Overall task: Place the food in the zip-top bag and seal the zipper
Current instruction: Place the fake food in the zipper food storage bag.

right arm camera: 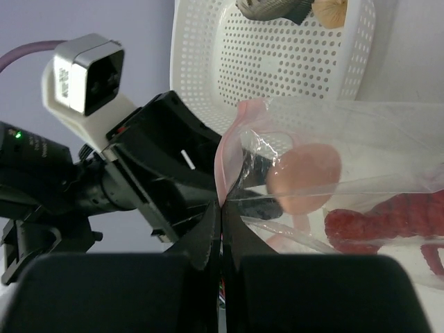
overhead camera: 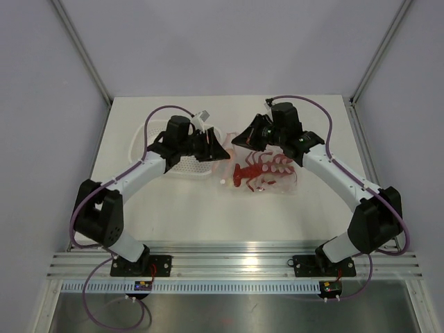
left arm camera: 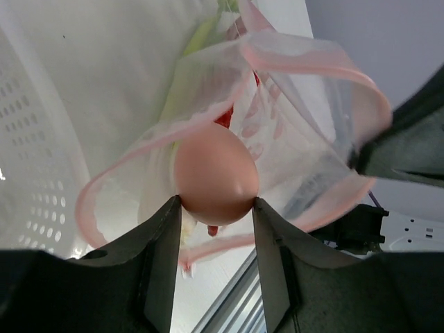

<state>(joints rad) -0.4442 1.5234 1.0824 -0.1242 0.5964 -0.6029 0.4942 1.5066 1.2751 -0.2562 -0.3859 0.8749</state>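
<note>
My left gripper (left arm camera: 216, 202) is shut on a peach round piece (left arm camera: 215, 172) and holds it in the open mouth of the clear zip-top bag (left arm camera: 298, 146). The pink zipper strip (left arm camera: 312, 59) loops round that mouth. My right gripper (right arm camera: 222, 205) is shut on the bag's mouth edge (right arm camera: 229, 142) and holds it up. The red lobster (overhead camera: 260, 170) lies inside the bag (overhead camera: 277, 182); it also shows in the right wrist view (right arm camera: 388, 222). A green-yellow shape (left arm camera: 200, 38) shows through the bag. The grey fish (right arm camera: 270, 8) lies in the white basket.
The white perforated basket (right arm camera: 277, 69) stands just left of the bag, under my left gripper (overhead camera: 211, 147), and holds the fish and a tan piece (right arm camera: 329, 10). My right gripper (overhead camera: 244, 139) is a few centimetres from the left one. Grey walls enclose the table.
</note>
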